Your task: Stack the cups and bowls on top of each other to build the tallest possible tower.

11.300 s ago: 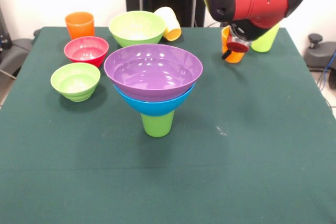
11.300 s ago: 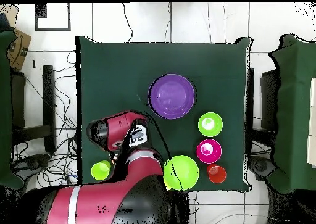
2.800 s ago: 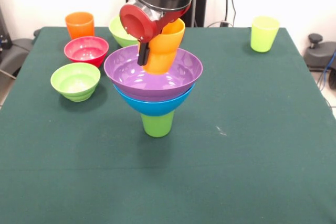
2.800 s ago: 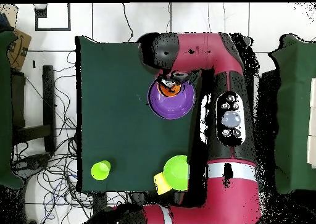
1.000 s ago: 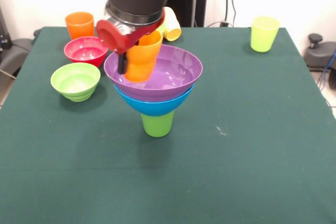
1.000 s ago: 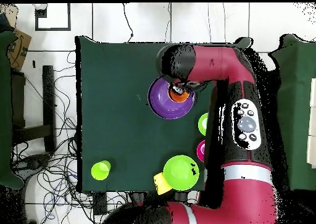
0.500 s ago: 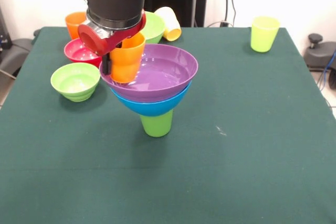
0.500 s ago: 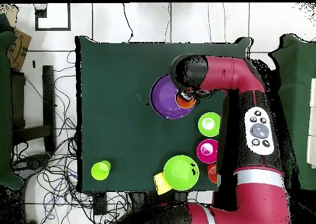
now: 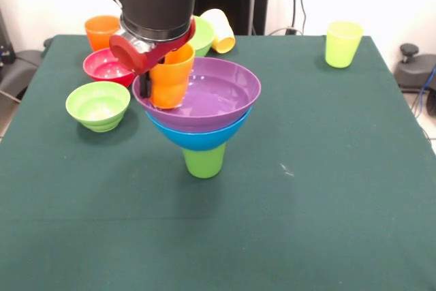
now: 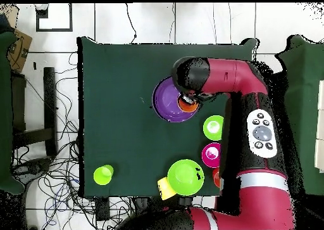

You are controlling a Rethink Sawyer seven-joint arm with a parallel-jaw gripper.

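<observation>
A tower stands mid-table: a green cup (image 9: 204,161) upright, a blue bowl (image 9: 197,139) on it, and a wide purple bowl (image 9: 211,97) on top. My gripper (image 9: 161,90) is shut on an orange-yellow cup (image 9: 172,73) and holds it upright at the purple bowl's left rim, its base low inside the bowl. In the overhead view the cup (image 10: 187,103) shows at the right side of the purple bowl (image 10: 168,99), under my wrist.
Left of the tower are a small lime green bowl (image 9: 99,105), a red bowl (image 9: 107,66) and an orange cup (image 9: 102,31). Behind it are a large lime green bowl (image 9: 201,34) and a tipped pale yellow cup (image 9: 221,30). A yellow-green cup (image 9: 342,43) stands far right.
My gripper carried the cup from the purple bowl's middle to its left rim, nudging the bowl leftward. In the last half second cup and bowl shifted slightly back right.
</observation>
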